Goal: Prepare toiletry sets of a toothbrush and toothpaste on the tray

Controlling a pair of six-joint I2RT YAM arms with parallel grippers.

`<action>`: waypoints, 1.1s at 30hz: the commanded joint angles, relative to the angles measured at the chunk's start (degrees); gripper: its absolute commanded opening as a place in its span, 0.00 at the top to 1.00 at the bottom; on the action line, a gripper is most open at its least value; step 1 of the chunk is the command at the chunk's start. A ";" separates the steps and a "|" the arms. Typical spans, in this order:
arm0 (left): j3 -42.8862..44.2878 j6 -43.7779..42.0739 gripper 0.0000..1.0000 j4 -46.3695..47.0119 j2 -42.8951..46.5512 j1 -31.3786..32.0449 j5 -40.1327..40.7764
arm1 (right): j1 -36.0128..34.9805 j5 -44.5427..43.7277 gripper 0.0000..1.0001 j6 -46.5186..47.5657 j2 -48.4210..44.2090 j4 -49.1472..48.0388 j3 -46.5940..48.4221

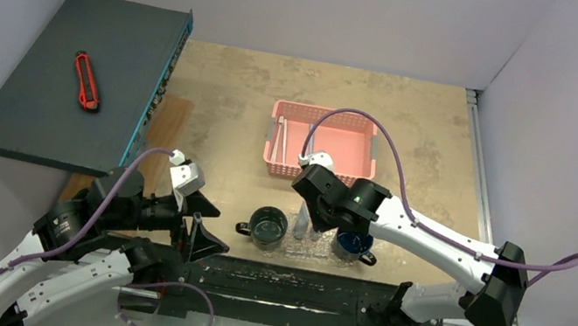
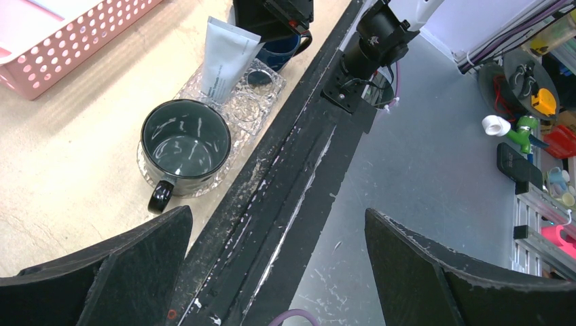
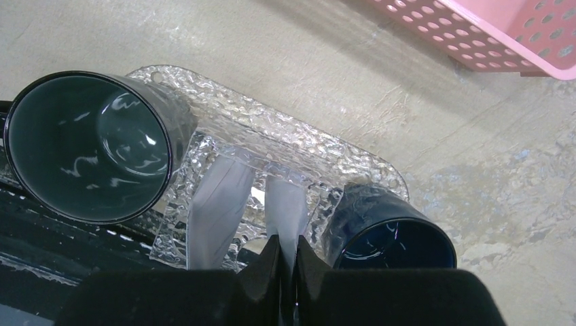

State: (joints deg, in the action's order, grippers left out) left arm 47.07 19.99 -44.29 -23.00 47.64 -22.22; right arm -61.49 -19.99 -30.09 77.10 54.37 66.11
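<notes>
**Silvery tube pinched upright between the two mugs**

Clear bumpy plastic forms the tray point(image 3: 272, 139), which lies on the surface point(image 1: 224, 108) near the arms' bases. The dark green mug point(image 3: 88, 146) stands at one end and the blue mug point(image 3: 394, 238) at the other. The right pincer point(image 3: 285, 243) is almost shut on the flat crimped end of a toothpaste tube point(image 3: 285, 204), which stands in the tray's raised middle. Gripping that thin end probably keeps the tube vertical while it seats. A second pale strip shows beside it; I cannot tell whether it is another tube or a refraction.

The left pincer point(image 2: 277, 216) is spread wide and holds nothing, hanging over the near rail, clear of the work. Toothbrushes point(image 1: 280, 139) lie in the pink basket point(image 1: 329, 113), well apart from the tray, so the sets look unfinished.

Room is tight, with a mug rim on either side of the tube, so straight up seems the safest way out. Open surface lies between tray and basket.
</notes>
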 commanded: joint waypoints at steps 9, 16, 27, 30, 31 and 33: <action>-0.18 0.31 0.02 1.05 -0.59 -0.09 0.19 | 0.07 -2.01 0.76 -1.03 0.33 0.76 2.94; -0.21 0.32 0.02 0.96 -0.47 -0.04 0.37 | 0.15 -4.04 0.68 -1.20 -0.14 2.71 6.59; -0.22 0.40 0.02 0.77 -0.37 -0.09 0.79 | 1.04 -8.65 0.61 0.99 1.82 4.00 17.18; -0.20 0.50 0.02 0.74 -0.37 -0.08 0.99 | 1.80 -8.79 0.59 2.41 3.56 3.21 20.55; -0.22 0.49 0.03 0.74 -0.37 -0.09 1.01 | 2.20 -8.57 0.59 3.04 4.26 2.64 21.47; -0.18 0.57 0.02 0.71 -0.37 -0.09 1.12 | 3.23 -7.46 0.59 4.33 5.70 0.90 23.09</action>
State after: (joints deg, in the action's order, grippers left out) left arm 47.00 19.99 -44.45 -23.20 47.64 -21.98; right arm -59.90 -26.46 -28.64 80.44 57.76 84.93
